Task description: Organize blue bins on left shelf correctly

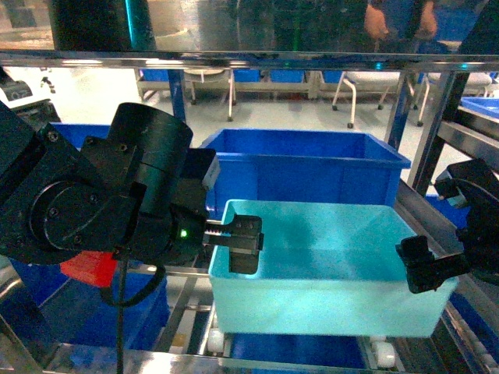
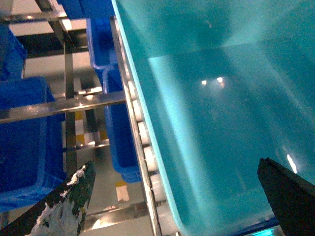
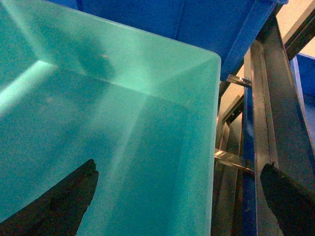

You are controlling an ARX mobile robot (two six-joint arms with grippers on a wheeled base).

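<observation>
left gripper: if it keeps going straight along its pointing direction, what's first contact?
Probably the left wall of the turquoise bin: the left gripper straddles that rim, one finger outside over the shelf rail, the other inside. Depth is unclear.

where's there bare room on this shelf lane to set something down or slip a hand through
Free: the empty floor inside the light turquoise plastic tub. Crowded: the royal-blue plastic bin sits right behind it, the left gripper straddles its left wall and the right gripper its right wall, and the steel shelf rail runs close alongside.
</observation>
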